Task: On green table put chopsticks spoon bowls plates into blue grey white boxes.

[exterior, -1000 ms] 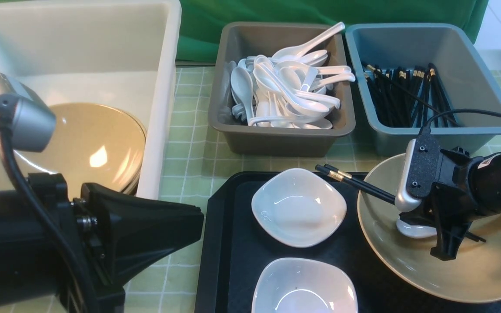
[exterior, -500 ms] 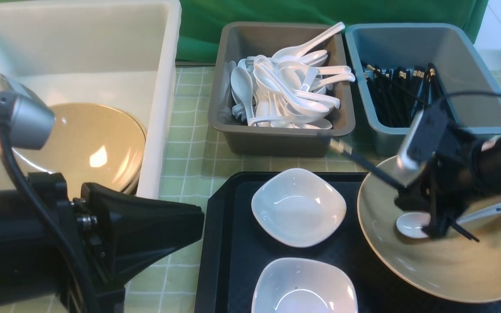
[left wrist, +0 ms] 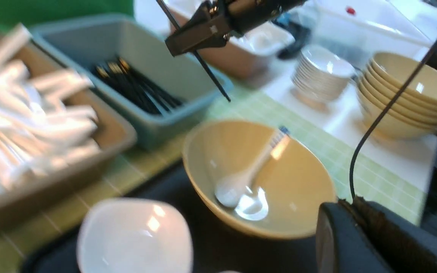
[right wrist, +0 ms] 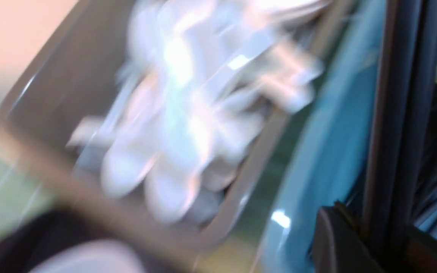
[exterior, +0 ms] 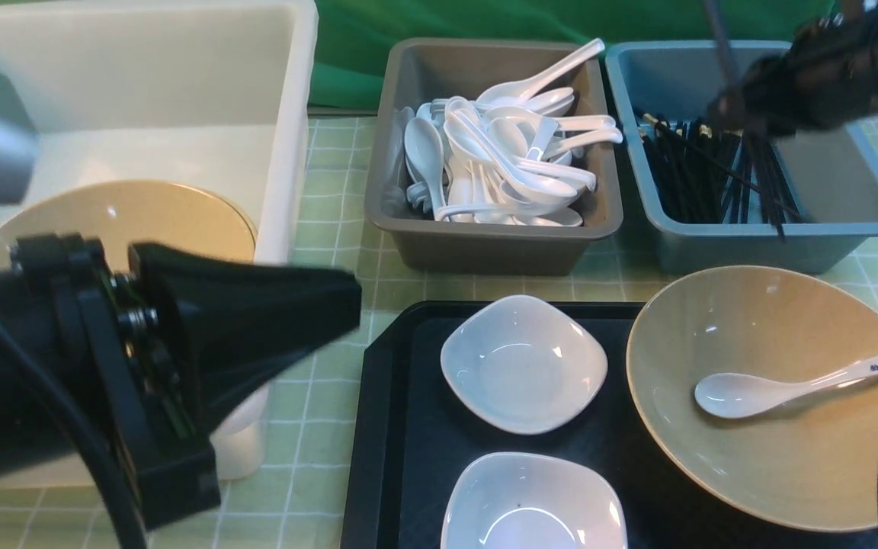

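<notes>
My right gripper [exterior: 736, 107] hangs over the blue box [exterior: 789, 232], shut on a pair of black chopsticks [exterior: 773, 191] that point steeply down into it, above the chopsticks lying inside. The right wrist view shows the sticks [right wrist: 400, 113] between its jaws. The spoon [exterior: 759, 393] with blue characters lies in the tan bowl [exterior: 774, 473] on the right. Two white plates [exterior: 523, 366] [exterior: 534, 503] sit on the black tray [exterior: 408, 427]. Another tan bowl [exterior: 119, 213] rests in the white box [exterior: 286, 152]. My left gripper [exterior: 351, 305] is shut and empty, held up at the left.
The grey box [exterior: 485, 252] holds several plain white spoons. The left wrist view shows stacked tan bowls [left wrist: 404, 94] and stacked white dishes [left wrist: 321, 72] beyond the green table [exterior: 332, 267]. A black cable [left wrist: 389, 102] crosses that view.
My right gripper has lifted the chopsticks out of the tan bowl and carried them up and back over the blue box. The spoon stays in the bowl. The left arm shifted slightly.
</notes>
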`<state>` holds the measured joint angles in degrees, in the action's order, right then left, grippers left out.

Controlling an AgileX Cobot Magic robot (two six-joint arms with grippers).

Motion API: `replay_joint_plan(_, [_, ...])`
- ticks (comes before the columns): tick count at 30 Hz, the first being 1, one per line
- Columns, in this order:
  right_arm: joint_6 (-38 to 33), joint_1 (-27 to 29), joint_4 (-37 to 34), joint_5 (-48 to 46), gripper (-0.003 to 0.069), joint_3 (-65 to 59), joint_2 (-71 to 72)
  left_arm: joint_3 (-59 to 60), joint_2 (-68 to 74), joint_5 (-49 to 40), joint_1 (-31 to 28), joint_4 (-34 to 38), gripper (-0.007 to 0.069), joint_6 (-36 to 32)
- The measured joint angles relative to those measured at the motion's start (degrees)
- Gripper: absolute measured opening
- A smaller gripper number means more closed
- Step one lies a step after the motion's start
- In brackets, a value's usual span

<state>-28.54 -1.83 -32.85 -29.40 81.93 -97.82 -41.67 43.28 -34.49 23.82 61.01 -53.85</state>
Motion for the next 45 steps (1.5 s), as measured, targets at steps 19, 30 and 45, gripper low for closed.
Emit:
replay_joint_plan(19, [11.0, 1.0, -3.2, 17.5, 0.0121, 9.6, -24.6, 0.0, 0.1, 3.9, 0.0, 1.6, -0.0001, 0.9])
replay_joint_plan(30, [-1.7, 4.0, -2.6, 4.7, 0.0351, 10.0, -17.5, 0.0, 0.1, 3.3, 0.0, 1.6, -0.0001, 1.9])
replay_joint_plan(45, [-47.8, 2.4, 10.7, -37.5, 0.036, 2.3, 6.6, 0.0, 0.1, 0.0, 0.0, 0.8, -0.0001, 2.2])
